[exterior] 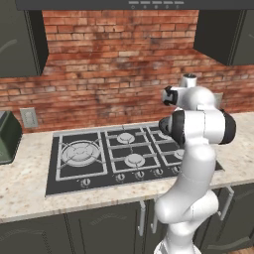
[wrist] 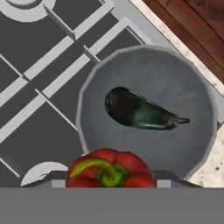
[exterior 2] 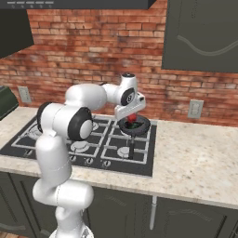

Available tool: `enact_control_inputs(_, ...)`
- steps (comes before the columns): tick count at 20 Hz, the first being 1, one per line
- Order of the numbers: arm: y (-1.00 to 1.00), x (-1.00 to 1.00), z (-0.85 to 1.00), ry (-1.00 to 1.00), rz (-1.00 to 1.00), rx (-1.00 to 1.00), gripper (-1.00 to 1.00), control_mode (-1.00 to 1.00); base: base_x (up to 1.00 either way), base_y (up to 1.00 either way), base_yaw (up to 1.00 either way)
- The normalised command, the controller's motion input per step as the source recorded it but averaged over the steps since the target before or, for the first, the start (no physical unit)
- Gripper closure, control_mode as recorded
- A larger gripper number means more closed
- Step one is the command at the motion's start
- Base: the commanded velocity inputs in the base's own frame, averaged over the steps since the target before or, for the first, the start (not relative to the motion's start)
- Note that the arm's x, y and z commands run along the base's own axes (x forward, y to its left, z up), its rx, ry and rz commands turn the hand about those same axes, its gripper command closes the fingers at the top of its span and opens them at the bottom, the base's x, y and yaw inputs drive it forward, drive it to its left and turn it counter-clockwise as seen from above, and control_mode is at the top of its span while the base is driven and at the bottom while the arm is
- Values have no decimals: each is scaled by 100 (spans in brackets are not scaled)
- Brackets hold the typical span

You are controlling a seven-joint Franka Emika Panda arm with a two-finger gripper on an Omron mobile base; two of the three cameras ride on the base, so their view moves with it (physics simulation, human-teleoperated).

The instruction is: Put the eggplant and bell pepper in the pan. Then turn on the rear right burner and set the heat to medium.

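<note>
The dark grey pan point(wrist: 183, 78) stands on the right rear part of the stove grate, and the burner cap under it is hidden. In it lies the glossy near-black eggplant point(wrist: 140, 111). My gripper point(wrist: 111, 178) hangs just above the pan's near rim, shut on the red bell pepper point(wrist: 127, 168) with its green stem up. In the right base view the gripper point(exterior 2: 132, 115) holds the pepper point(exterior 2: 133, 119) over the pan point(exterior 2: 142, 126), whose long black handle points toward the counter's front. My own arm hides the pan in the left base view.
The black stove top point(exterior: 74, 178) has a large ringed burner point(exterior: 79, 152) at left and a row of knobs point(exterior: 120, 177) along its front. A dark green appliance point(exterior: 7, 139) stands at the far left. A brick wall rises close behind the pan.
</note>
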Motion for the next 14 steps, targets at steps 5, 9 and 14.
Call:
enact_control_inputs(5,0,10,-33,0,0,0,100,-100,0,0,0)
enact_control_inputs(9,0,15,-29,0,0,0,100,-100,0,0,0)
enact_control_inputs(14,0,22,-23,0,0,1,100,-100,0,0,0)
